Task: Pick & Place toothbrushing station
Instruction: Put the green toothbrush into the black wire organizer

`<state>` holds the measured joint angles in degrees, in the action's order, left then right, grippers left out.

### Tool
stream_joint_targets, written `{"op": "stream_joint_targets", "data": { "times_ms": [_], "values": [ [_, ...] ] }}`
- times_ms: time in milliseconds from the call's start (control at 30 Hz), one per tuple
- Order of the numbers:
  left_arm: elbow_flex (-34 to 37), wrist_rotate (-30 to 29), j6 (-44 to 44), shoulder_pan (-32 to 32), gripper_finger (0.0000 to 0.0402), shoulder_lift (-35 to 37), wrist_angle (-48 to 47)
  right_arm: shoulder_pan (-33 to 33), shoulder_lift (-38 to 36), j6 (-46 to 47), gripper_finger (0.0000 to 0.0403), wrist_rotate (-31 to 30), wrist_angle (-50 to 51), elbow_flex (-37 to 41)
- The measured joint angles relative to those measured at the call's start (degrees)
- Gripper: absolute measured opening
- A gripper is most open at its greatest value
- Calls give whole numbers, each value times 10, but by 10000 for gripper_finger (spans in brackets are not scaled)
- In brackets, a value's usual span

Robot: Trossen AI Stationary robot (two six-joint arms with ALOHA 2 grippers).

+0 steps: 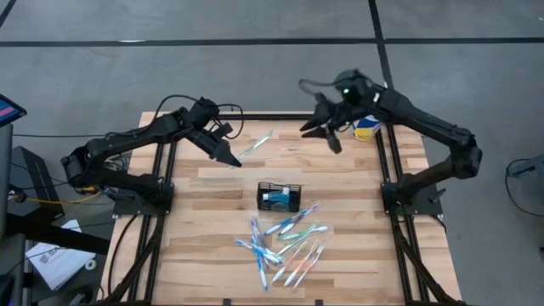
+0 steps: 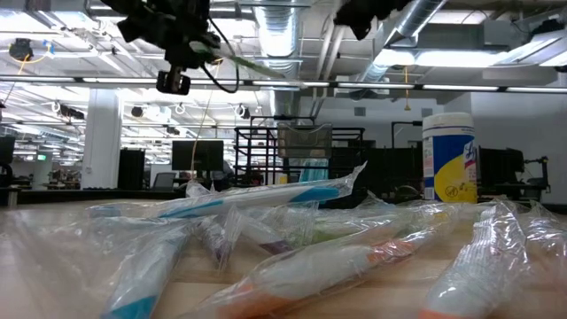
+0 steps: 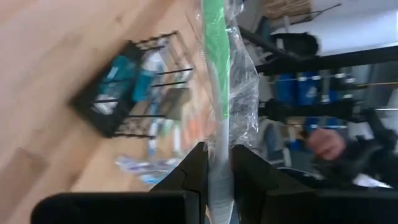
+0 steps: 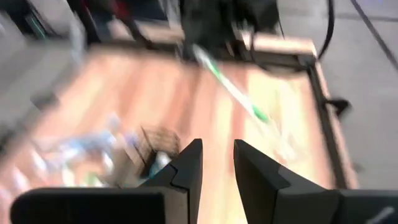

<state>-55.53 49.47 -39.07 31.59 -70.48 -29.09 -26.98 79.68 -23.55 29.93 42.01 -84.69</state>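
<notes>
The toothbrushing station (image 1: 280,196), a small black wire-mesh caddy, stands on its base at the table's middle with a teal item inside; it also shows in the left wrist view (image 3: 130,87). My left gripper (image 1: 229,158) hovers left of and beyond the caddy, shut on a plastic-wrapped green toothbrush (image 1: 257,145). My right gripper (image 1: 327,134) hangs above the table's far right part, open, with nothing between its fingers (image 4: 189,165). Several wrapped toothbrushes (image 1: 285,242) lie in a loose pile near the front edge. My left gripper pinches the wrapped toothbrush near one end (image 3: 219,171) between its two fingers, plastic wrap and all. The fingers come from the table's left, slanting down. The brush runs on past the fingertips along their line, toward the far right, lifted clear of the table.
A white tub with a yellow-blue label (image 1: 367,127) stands at the far right corner, close to my right arm. Bare wood lies between the caddy and the far edge. The pile of wrapped brushes fills the low view's foreground (image 2: 292,239).
</notes>
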Motion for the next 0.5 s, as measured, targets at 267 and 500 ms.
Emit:
{"op": "stream_joint_targets", "data": {
  "times_ms": [267,500],
  "values": [
    [0,103,-178,0,36,-2,151,65,89,-121,82,-171,60,-116],
    [0,156,-284,0,36,-5,176,120,179,-185,82,-279,115,-233]
  ]
}}
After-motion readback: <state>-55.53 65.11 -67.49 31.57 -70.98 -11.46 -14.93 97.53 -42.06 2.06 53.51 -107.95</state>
